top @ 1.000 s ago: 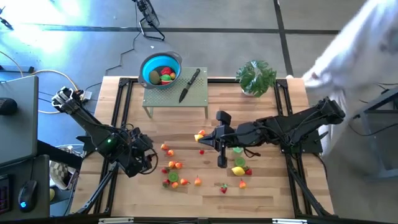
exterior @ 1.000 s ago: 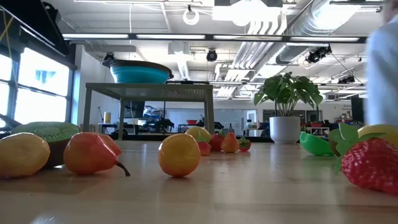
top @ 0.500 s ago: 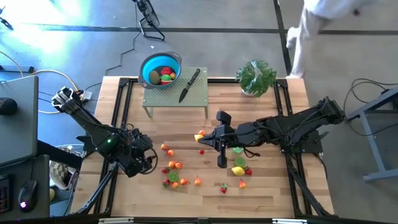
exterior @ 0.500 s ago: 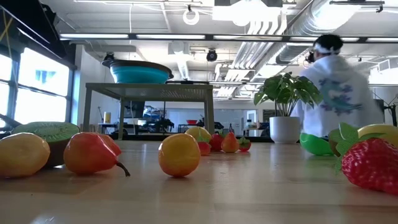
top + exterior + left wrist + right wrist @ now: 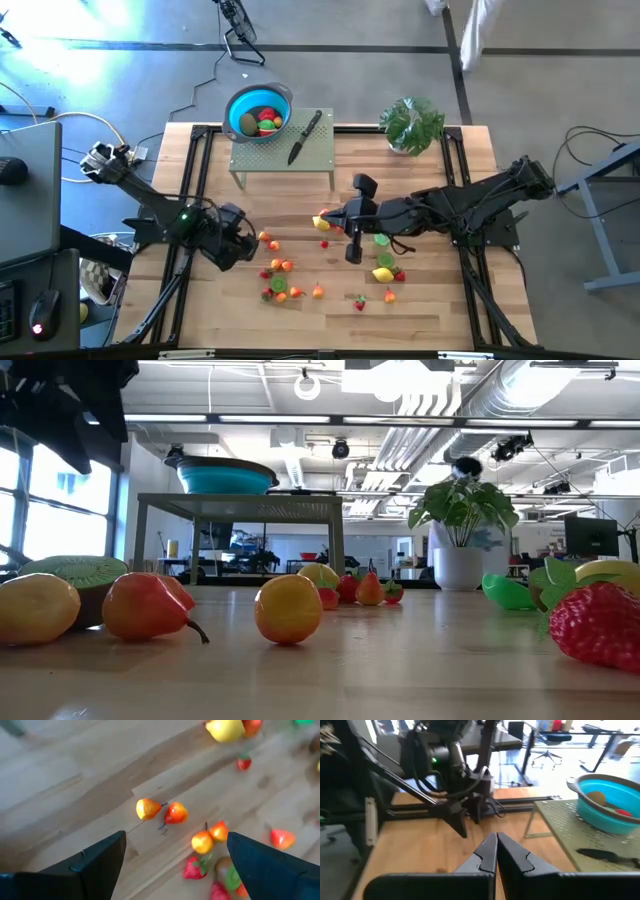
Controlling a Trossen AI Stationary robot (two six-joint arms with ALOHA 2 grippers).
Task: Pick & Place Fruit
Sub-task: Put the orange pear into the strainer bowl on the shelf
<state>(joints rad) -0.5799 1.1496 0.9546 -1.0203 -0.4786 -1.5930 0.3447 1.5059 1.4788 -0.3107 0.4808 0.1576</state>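
I'm working in an open-plan office lab: exposed ducts [image 5: 500,400] and strip lights overhead, desks and an office chair [image 5: 547,755] behind, a monitor [image 5: 25,180], mouse [image 5: 40,318], cables [image 5: 600,140] on concrete floor.

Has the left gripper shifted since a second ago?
Yes. In the high view the left gripper has mostly turned, its fingers staying in about the same place.

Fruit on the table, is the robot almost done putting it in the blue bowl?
Not nearly. A few fruit pieces already sit in the blue bowl on the small green stand. Nothing is in hand: the left end effector hangs open over the scattered fruit, and the right end effector is shut and empty. Most pieces lie on the table.
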